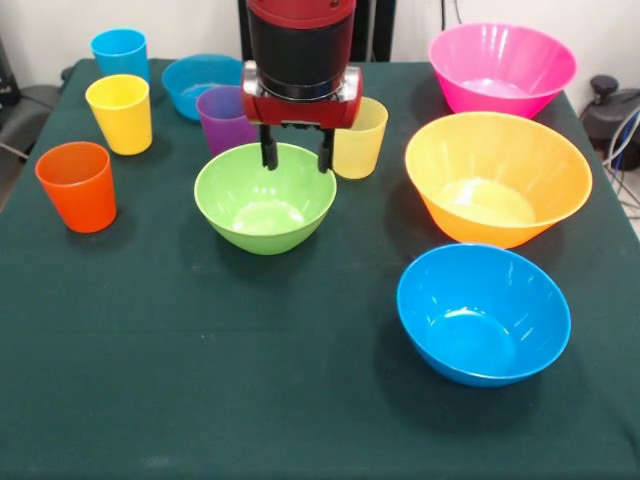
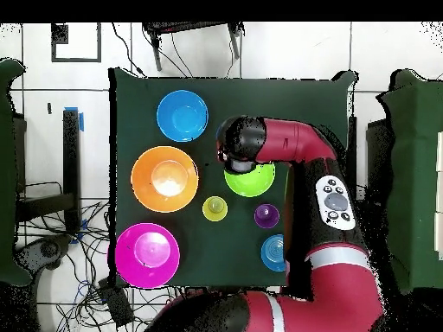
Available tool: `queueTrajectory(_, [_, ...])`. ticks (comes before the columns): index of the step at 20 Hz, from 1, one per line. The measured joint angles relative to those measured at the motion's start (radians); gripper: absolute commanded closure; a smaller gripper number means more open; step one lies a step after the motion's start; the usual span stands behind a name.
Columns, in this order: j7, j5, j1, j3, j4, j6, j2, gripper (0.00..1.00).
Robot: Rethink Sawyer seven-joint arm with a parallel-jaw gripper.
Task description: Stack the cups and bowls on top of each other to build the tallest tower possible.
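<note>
My gripper [image 1: 297, 156] is open and empty, its two black fingers hanging over the far rim of the medium green bowl [image 1: 262, 205]; in the overhead view my arm covers part of that bowl [image 2: 253, 181]. The medium blue bowl [image 1: 483, 312] sits at the front right, the large orange-yellow bowl [image 1: 497, 176] behind it, the large pink bowl [image 1: 500, 67] at the far right. The small shallow blue bowl [image 1: 197, 82] is at the back. The blue cup [image 1: 120, 53], yellow cup [image 1: 120, 113], orange cup [image 1: 77, 186], purple cup [image 1: 224, 119] and pale yellow-green cup [image 1: 362, 138] stand apart. Nothing is stacked.
The dark green tablecloth [image 1: 200, 380] covers the whole table. Cables and dark equipment [image 1: 610, 110] lie off the table's right edge. In the overhead view, cables [image 2: 86, 277] lie on the floor to the left.
</note>
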Motion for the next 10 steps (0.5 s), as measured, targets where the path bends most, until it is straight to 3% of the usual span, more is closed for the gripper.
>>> queueTrajectory(10, [0.000, 0.000, 0.056, -0.049, -0.046, -0.039, 0.047, 0.00])
